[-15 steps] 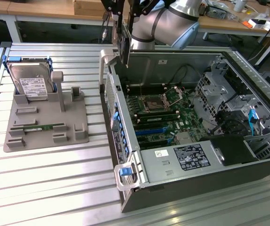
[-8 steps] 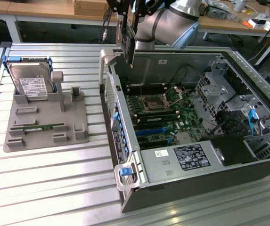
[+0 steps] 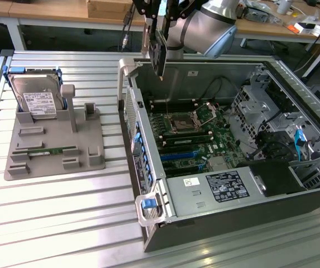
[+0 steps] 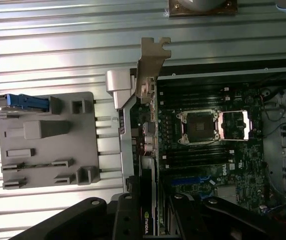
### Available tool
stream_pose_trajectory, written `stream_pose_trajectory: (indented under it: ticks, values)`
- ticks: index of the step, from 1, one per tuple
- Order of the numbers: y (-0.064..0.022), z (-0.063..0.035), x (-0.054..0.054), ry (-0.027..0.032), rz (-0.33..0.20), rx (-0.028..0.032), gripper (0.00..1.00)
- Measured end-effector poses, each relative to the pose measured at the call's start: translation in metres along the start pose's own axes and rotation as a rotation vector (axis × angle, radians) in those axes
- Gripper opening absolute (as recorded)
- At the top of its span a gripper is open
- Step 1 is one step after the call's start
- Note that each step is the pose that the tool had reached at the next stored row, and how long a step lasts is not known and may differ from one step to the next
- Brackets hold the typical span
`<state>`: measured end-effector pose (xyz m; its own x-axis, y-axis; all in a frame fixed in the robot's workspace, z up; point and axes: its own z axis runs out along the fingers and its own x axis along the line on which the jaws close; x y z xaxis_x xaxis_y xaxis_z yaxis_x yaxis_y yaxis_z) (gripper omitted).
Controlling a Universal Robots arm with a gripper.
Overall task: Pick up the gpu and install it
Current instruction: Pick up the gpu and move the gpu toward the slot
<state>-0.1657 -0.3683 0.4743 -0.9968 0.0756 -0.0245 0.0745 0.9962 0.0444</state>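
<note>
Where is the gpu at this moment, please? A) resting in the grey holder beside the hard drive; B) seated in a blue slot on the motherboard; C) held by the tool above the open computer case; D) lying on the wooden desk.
C: the tool grips the gpu, which hangs in the air over the open computer case, not seated in any slot.

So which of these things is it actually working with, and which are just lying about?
Part of the job:
- gpu, gripped by the gripper over the open computer case
- motherboard inside that case

Just lying about:
- hard drive, standing in the grey holder
- memory stick, lying in the same holder
</note>
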Motion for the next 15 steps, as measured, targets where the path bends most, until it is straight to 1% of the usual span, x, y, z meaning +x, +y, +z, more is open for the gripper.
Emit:
stream_pose_trajectory:
  ticks: [5,11,15]
  values:
    - [0.0004,0.0001,-0.005,0.0,0.0,0.0003,0.27]
    - [0.0011,0.0004,-0.015,0.0,0.0,0.0005,0.27]
    - [0.0014,0.0005,-0.018,-0.0001,0.0,0.0005,0.27]
